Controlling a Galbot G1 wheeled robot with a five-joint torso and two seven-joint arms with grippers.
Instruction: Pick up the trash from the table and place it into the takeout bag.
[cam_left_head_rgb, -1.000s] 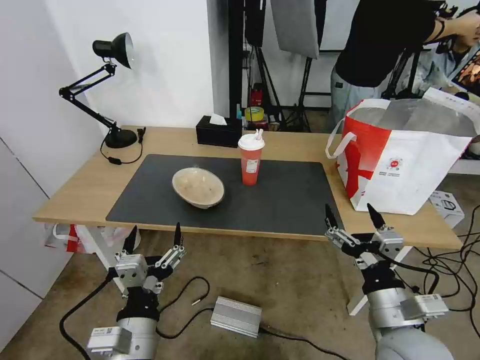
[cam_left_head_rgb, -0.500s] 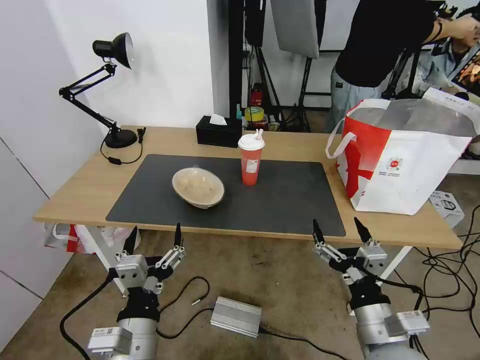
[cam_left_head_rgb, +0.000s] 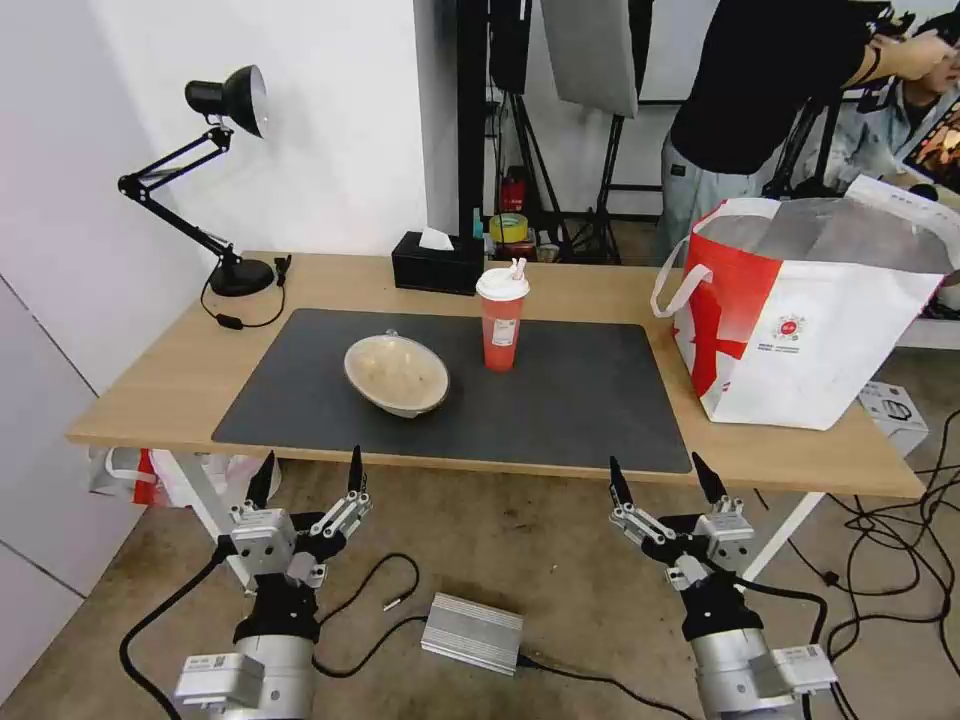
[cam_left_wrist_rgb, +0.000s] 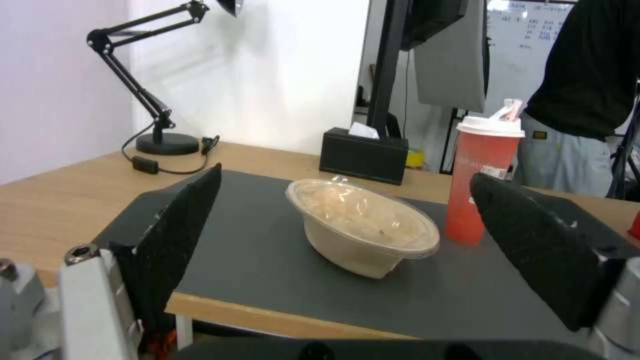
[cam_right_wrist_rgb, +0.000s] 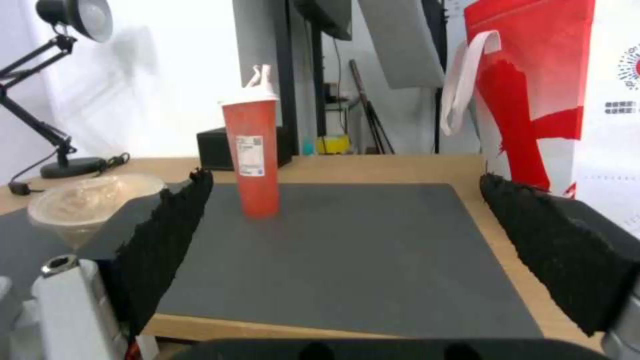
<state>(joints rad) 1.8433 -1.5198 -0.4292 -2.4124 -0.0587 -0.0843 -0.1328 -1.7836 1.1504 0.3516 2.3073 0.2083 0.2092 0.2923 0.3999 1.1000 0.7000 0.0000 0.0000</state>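
Nearest the robot, both grippers are held in front of the front edge of the table, higher than its top, over the floor and clear of everything. The left gripper sits in front of the front left part of the table, its two fingers spread wide with nothing between them. The right gripper sits in front of the front right part, fingers also spread wide and empty. On the floor between the arms lies a grey metal box with a cable. On the table, a dark grey mat covers the middle. A beige bowl with a clear lid rests tilted on the mat's left half. Just beyond and to its right, a red cup with a white lid stands upright on the mat, apart from the bowl. On the table's right end, off the mat, stands the red-and-white takeout bag, open at the top, showing silver lining. Farther back, a black tissue box sits near the rear edge and a black desk lamp on the far left corner.
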